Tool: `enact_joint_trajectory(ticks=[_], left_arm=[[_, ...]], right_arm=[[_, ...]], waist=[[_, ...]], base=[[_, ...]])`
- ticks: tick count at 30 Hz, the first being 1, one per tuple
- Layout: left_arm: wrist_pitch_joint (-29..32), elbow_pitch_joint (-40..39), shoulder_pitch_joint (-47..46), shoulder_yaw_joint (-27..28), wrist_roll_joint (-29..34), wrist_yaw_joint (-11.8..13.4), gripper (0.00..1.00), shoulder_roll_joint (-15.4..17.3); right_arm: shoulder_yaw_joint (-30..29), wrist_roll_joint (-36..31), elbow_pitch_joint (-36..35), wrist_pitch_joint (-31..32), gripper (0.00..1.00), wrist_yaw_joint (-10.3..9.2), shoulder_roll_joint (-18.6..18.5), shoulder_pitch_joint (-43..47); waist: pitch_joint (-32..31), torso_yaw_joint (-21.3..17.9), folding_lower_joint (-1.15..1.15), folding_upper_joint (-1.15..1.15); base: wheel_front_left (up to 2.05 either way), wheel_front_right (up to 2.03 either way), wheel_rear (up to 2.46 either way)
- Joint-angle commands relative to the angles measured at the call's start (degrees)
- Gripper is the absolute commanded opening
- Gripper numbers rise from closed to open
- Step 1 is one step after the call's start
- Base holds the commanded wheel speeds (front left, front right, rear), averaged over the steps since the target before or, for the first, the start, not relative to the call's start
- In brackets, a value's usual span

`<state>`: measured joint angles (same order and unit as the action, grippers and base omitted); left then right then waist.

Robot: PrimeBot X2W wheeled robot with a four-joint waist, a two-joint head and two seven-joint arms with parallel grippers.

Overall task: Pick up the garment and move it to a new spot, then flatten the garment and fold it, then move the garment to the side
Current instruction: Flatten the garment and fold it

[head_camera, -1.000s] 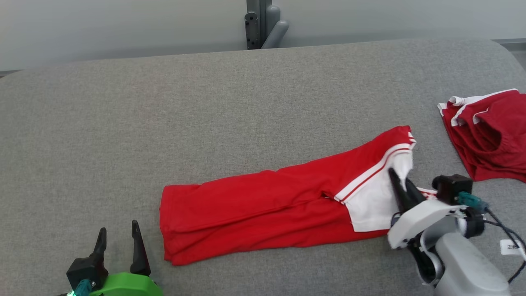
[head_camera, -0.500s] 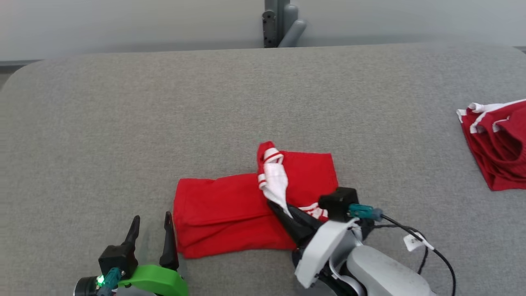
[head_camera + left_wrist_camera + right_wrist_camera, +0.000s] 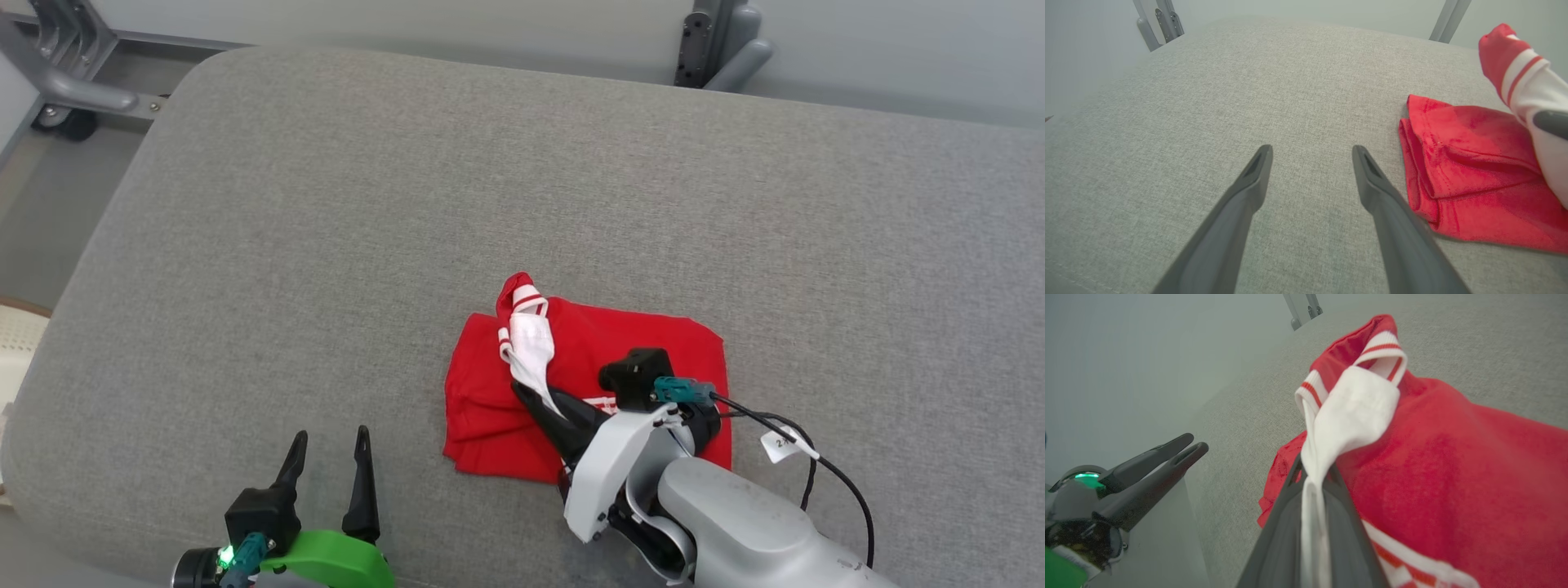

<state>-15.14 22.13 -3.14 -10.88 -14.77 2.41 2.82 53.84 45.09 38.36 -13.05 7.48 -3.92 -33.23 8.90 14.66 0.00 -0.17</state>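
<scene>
garment lies folded under the right claw, clamped on its white end; left claw spread, empty.

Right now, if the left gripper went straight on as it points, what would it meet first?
Probably the bare grey cushion; the red garment lies to its right, off that line.

Left gripper: two long, dark, tapered fingers on a black base, backed by a bright green shell. A teal connector sits beside a lit green lamp.

Right gripper: matching dark fingers, white wrist housing, smooth grey forearm. Fitted with a black camera block, teal plug and black cable carrying a white tag.
</scene>
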Motion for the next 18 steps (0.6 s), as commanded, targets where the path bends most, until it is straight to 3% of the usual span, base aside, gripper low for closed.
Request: enact_joint_trajectory(ticks=[1, 2, 7, 18], left_arm=[[0.0, -0.2, 0.2, 0.1, -0.3, 0.3, 1.0, 0.2], [0.0, -0.2, 0.2, 0.3, -0.3, 0.4, 1.0, 0.2], [0.0, -0.6, 0.1, 1.2, -0.3, 0.7, 1.0, 0.2], [0.0, -2.7, 0.3, 6.1, 1.3, 1.1, 1.0, 0.2]], right_arm=[[0.1, 1.0, 1.0, -1.0, 0.61, 0.01, 0.4, -1.2], [-0.1, 1.4, 1.4, -1.3, 1.0, 0.01, 0.5, -1.5], [-1.5, 0.8, 1.9, -2.1, 1.0, 0.0, 0.0, -2.4], [-23.5, -10.9, -5.8, -2.1, 1.0, 0.0, -4.3, 9.3]], waist=[[0.4, 2.9, 0.0, 0.17], [0.3, 2.7, 0.0, 0.17], [-0.2, 0.7, 0.0, 0.17], [-2.1, -10.0, 0.0, 0.17]], base=[[0.0, 0.0, 0.0], [0.0, 0.0, 0.0], [0.0, 0.0, 0.0], [0.0, 0.0, 0.0]])
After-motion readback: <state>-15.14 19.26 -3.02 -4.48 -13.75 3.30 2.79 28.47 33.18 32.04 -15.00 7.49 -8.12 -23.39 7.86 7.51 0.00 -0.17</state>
